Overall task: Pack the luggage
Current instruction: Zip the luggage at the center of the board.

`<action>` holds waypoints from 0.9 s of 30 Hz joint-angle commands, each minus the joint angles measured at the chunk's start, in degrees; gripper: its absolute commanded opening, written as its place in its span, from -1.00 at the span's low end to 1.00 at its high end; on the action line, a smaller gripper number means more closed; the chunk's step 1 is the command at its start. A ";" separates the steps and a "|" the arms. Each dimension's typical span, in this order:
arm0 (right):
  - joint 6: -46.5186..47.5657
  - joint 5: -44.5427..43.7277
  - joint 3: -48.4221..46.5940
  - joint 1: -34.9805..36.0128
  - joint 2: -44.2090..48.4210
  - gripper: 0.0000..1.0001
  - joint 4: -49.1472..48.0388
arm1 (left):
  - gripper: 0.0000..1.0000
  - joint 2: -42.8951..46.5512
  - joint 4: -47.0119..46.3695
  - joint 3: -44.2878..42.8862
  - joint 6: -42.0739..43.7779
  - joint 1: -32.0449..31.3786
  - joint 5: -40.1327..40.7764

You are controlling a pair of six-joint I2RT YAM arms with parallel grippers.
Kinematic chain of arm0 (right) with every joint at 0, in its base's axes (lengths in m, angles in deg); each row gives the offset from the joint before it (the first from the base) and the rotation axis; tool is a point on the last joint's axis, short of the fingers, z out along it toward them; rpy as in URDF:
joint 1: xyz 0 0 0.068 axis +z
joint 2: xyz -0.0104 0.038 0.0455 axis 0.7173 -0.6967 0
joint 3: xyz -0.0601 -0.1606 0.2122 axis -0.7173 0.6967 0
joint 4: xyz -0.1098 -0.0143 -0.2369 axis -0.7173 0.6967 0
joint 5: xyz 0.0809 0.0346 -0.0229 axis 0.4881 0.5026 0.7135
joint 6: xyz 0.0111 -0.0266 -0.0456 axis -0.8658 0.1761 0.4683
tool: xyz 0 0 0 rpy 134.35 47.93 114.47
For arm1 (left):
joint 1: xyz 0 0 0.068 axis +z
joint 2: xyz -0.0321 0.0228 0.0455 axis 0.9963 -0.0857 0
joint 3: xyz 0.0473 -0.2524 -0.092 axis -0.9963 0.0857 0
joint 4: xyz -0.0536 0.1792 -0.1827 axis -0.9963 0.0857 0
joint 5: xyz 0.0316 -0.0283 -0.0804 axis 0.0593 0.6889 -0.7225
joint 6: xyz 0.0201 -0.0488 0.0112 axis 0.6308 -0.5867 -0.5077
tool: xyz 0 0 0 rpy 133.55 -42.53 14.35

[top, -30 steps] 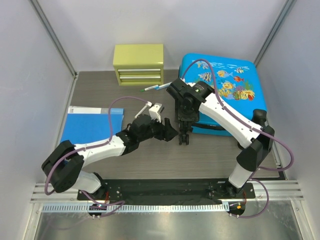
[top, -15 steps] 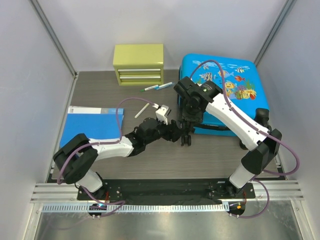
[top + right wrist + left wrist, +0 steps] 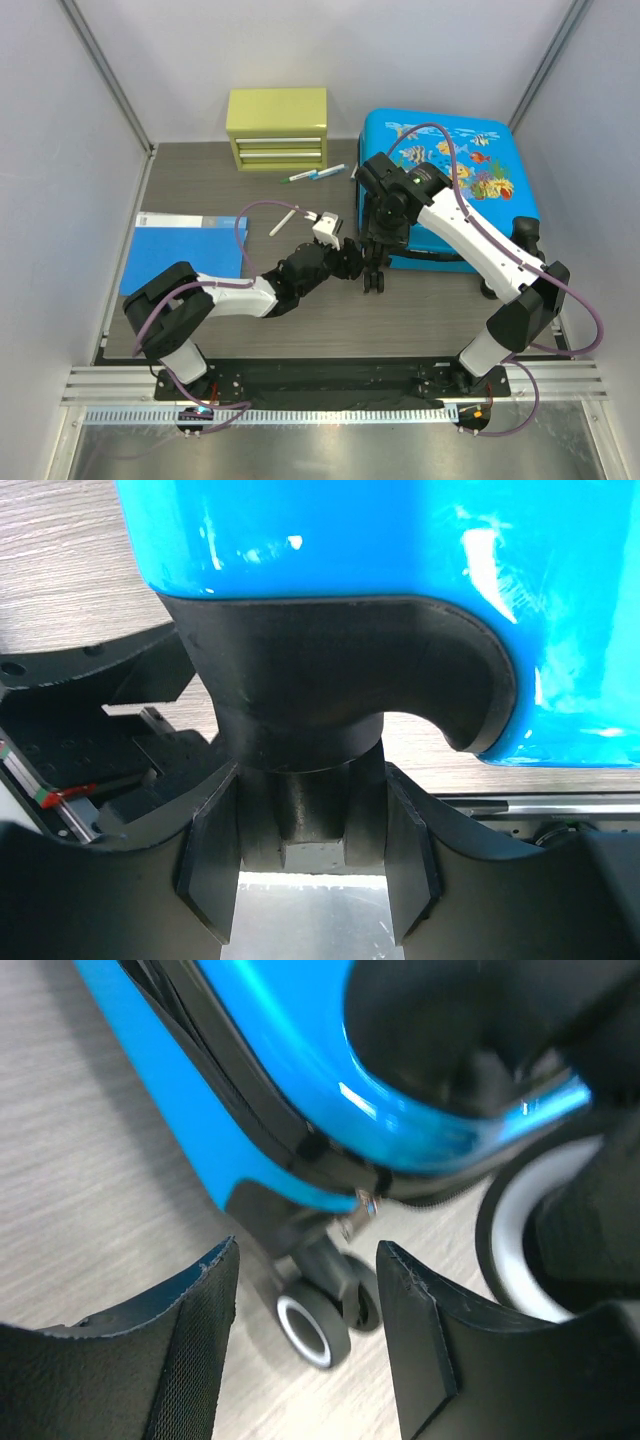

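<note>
Your left arm lies low, stretched forward and to the right from its base, with the wrist rolled so its white camera block faces up. Your left tool has its two pads standing apart, with nothing pressed between them. Just to its right, almost touching, is your right tool, angled down and back toward the bases. Its pads are closed against a black wheel stem of the luggage. Behind that tool, your right arm rises from its base, bends at the elbow and slants forward and left to the wrist.
</note>
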 commanded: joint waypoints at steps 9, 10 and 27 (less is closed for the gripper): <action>-4.28 2.49 -1.38 -2.09 7.37 -0.98 -2.82 | 0.13 -4.11 -13.21 -1.90 -2.98 -0.61 0.94; -4.55 2.49 -1.47 -2.27 7.29 -0.98 -2.82 | 0.12 -4.63 -13.21 -1.90 -2.98 -0.70 0.94; -7.01 3.98 0.91 -2.71 8.08 -0.98 -4.66 | -0.09 -9.20 -15.50 -3.74 -6.23 -2.28 5.86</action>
